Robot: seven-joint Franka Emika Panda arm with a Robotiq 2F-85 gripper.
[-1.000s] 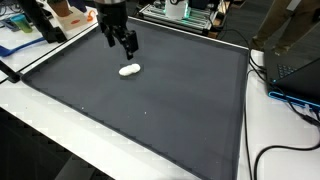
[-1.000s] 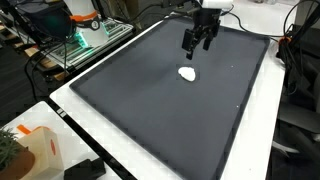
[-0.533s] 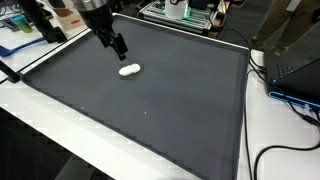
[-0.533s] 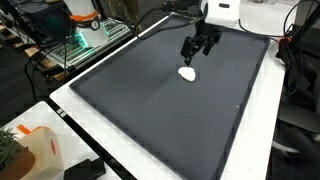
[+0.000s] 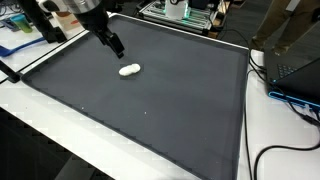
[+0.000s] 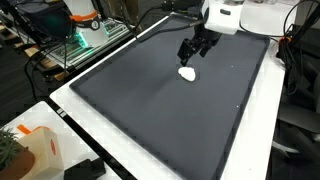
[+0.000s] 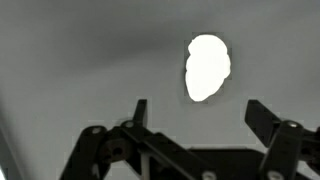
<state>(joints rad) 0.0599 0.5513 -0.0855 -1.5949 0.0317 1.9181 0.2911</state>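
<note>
A small white oval object (image 5: 129,69) lies on the dark grey mat (image 5: 150,110); it also shows in the other exterior view (image 6: 187,73) and in the wrist view (image 7: 207,66). My gripper (image 5: 115,46) hangs tilted above the mat, just beside the white object and apart from it (image 6: 190,51). In the wrist view the gripper (image 7: 200,112) has its two black fingers spread wide, with nothing between them; the white object sits beyond the fingertips.
White table edges (image 5: 40,125) frame the mat. Cables (image 5: 290,105) and a black device lie along one side. A metal rack with equipment (image 6: 85,40) stands beyond the mat's edge. An orange-marked object (image 6: 30,140) sits at a near corner.
The gripper has shifted a little sideways beside the white object and tilted, staying at the same height. The white object has not moved. The jaws stay wide.
</note>
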